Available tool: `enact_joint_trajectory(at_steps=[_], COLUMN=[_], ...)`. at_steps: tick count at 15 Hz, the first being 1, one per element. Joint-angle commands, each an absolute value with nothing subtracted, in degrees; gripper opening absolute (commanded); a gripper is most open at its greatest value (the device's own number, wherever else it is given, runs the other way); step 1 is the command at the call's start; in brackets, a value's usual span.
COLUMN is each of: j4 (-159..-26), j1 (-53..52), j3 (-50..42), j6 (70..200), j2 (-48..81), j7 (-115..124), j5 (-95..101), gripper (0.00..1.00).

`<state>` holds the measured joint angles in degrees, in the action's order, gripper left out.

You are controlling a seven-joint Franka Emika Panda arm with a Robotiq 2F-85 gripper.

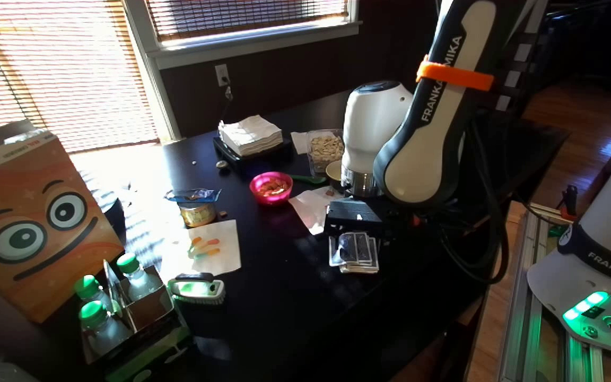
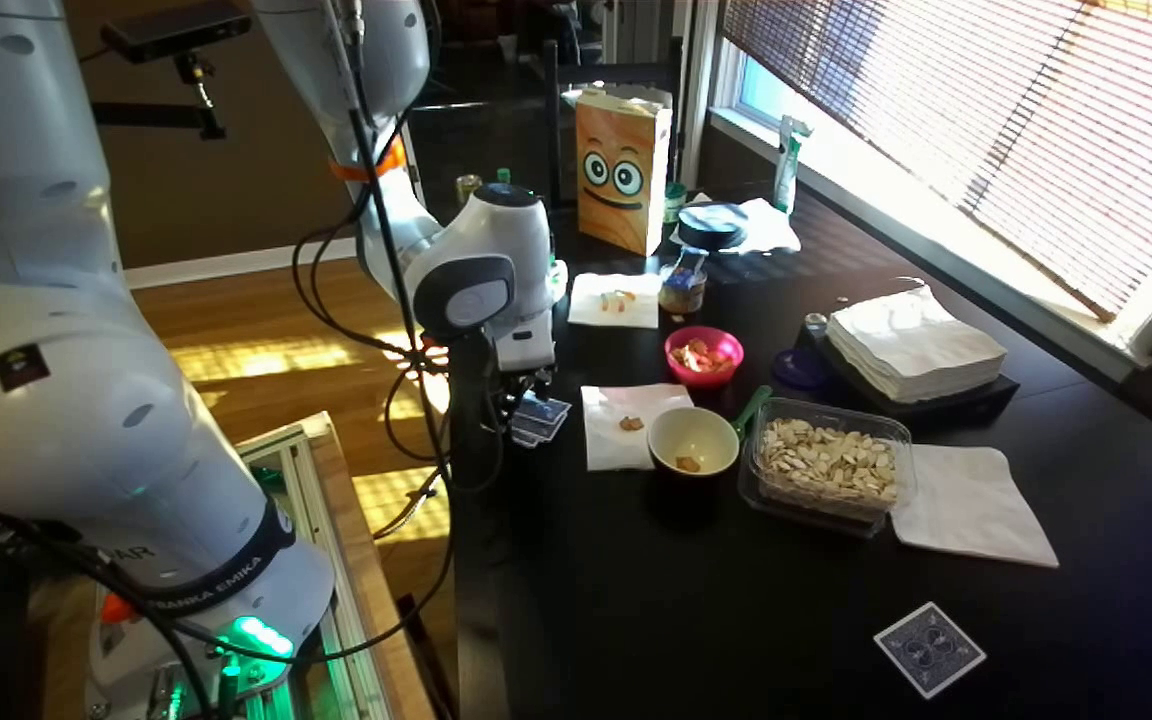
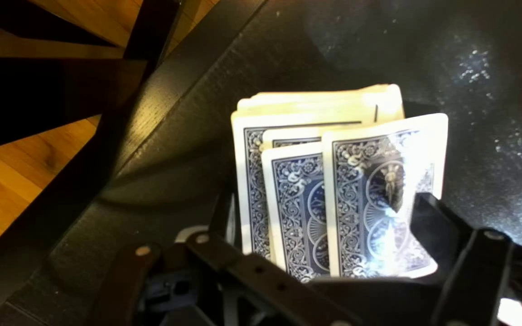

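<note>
A loose stack of playing cards (image 3: 297, 203), blue-patterned backs up, lies on the dark table near its edge. Several top cards are shifted out of line with those beneath. My gripper (image 3: 329, 215) stands open above the stack, one finger on either side in the wrist view. The right finger (image 3: 440, 231) overlaps the edge of the uppermost card (image 3: 365, 199); whether it touches is unclear. Nothing is visibly gripped. Both exterior views show the cards (image 1: 356, 253) (image 2: 539, 418) just by the hand, with the fingertips mostly hidden. A single card (image 2: 930, 650) lies face down apart.
Beside the arm are a napkin (image 2: 608, 440) with a brown morsel, a cream bowl (image 2: 693, 430) and a pink bowl (image 2: 704, 350). A clear tub of pale pieces (image 2: 829, 460) stands further along. A bottle carrier (image 1: 146, 307), a brush (image 1: 197, 289) and an orange box (image 1: 35, 212) also stand here.
</note>
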<state>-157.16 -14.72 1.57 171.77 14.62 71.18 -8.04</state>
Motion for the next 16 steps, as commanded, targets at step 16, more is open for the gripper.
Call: enact_joint_trajectory(at_steps=[16], j4=[-157.14], j1=[-11.26], j3=[5.27], j6=[175.53], j2=[17.54], j7=[65.36], j5=[-13.28], gripper=[0.87])
